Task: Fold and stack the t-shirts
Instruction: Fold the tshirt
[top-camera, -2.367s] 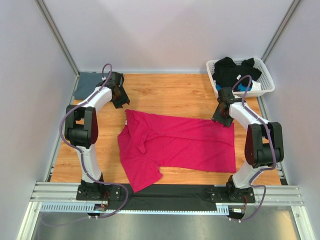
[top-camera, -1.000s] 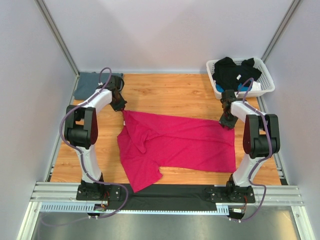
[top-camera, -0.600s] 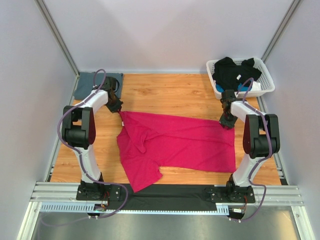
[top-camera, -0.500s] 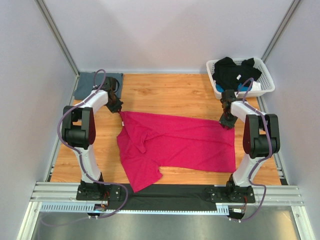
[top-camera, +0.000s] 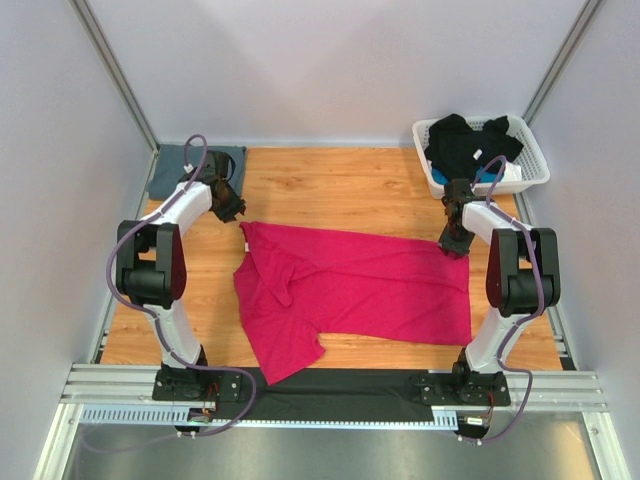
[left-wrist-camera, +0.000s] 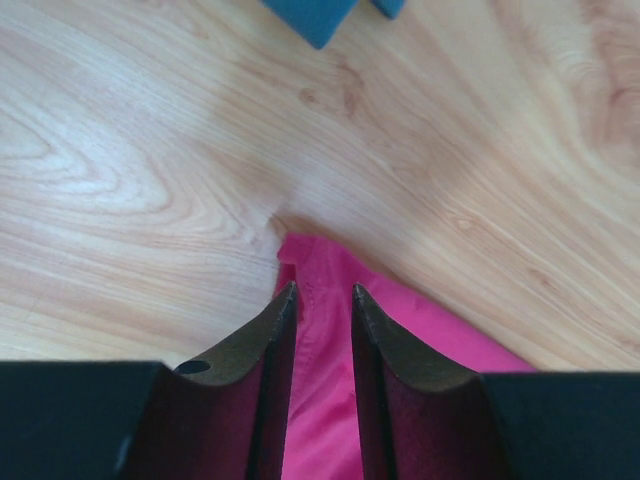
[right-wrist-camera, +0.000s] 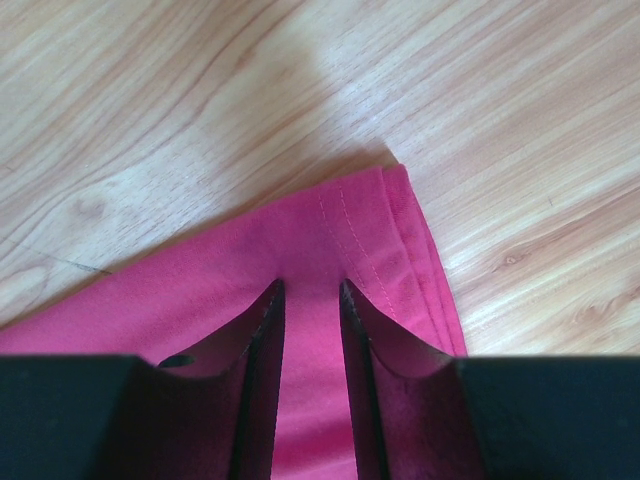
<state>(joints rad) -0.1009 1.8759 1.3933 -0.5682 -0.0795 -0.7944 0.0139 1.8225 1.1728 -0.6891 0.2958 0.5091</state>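
We see the left tool (left-wrist-camera: 323, 292) released at the far-left corner of the flat magenta-pink cloth t-shirt (top-camera: 360, 285); the right tool (right-wrist-camera: 311, 287) pinches its far-right corner. Both jaws stand slightly parted.

Bright, soft, even light from overhead here: in the top view the shadows on the wooden table (top-camera: 340, 195) are faint and short, and the pale walls (top-camera: 330, 70) look a bit washed out. The 2 wrist views show a whitish sheen on the wood grain, plus a soft dark shadow hugging the edge of the pink t-shirt (right-wrist-camera: 330, 225). Up close, the left gripper (left-wrist-camera: 324, 290) and right gripper (right-wrist-camera: 311, 285) look dark, blurry and pink-tinted, while the wood stays sharp.
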